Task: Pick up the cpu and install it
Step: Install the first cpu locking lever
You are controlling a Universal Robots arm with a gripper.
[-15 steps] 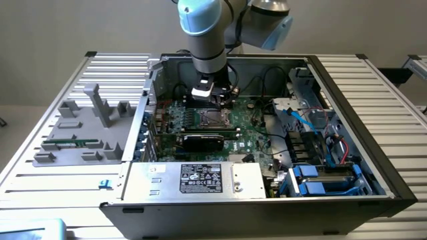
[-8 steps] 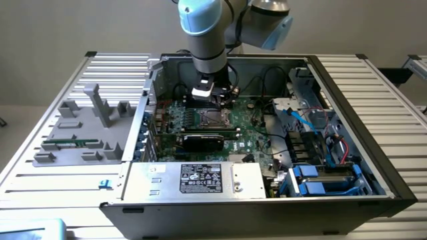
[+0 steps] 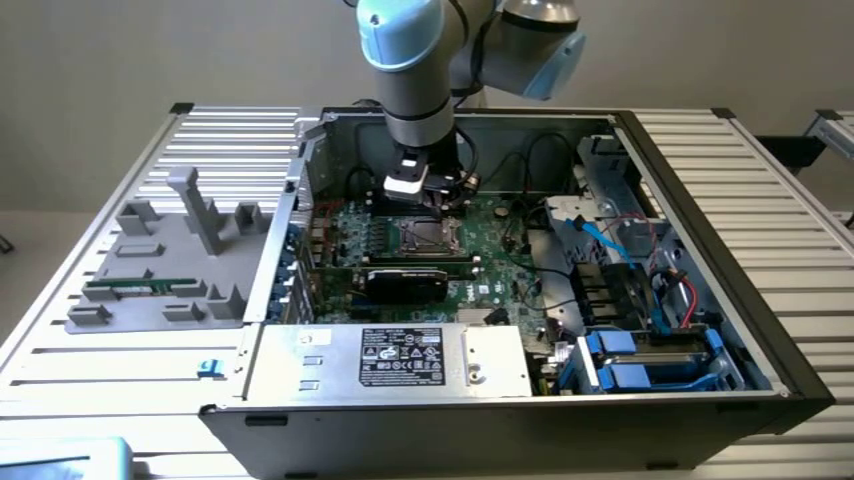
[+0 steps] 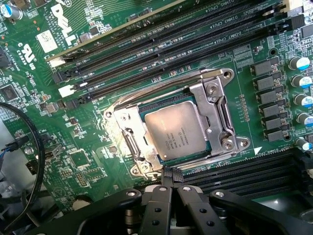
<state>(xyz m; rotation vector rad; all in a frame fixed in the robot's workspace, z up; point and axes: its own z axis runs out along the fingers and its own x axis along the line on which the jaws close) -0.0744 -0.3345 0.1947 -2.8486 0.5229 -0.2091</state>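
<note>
My black, matte fingers point(image 4: 172, 182) are pressed together, holding nothing. Just beyond their tips, the cpu point(image 4: 177, 131), a flat square with a brushed silver lid, sits in its shiny steel socket frame point(image 4: 221, 115) on the green motherboard point(image 4: 83, 156).

Socket frame point(image 4: 215, 115) and memory slots point(image 4: 161, 44) crowd the cpu point(image 4: 177, 131); straight above it is open.

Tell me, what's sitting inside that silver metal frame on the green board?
The cpu, a flat square chip with a pale metal top, lies inside the metal socket frame on the motherboard. The chip covers whatever lies beneath it. The shut gripper sits beside the frame, holding nothing.
</note>
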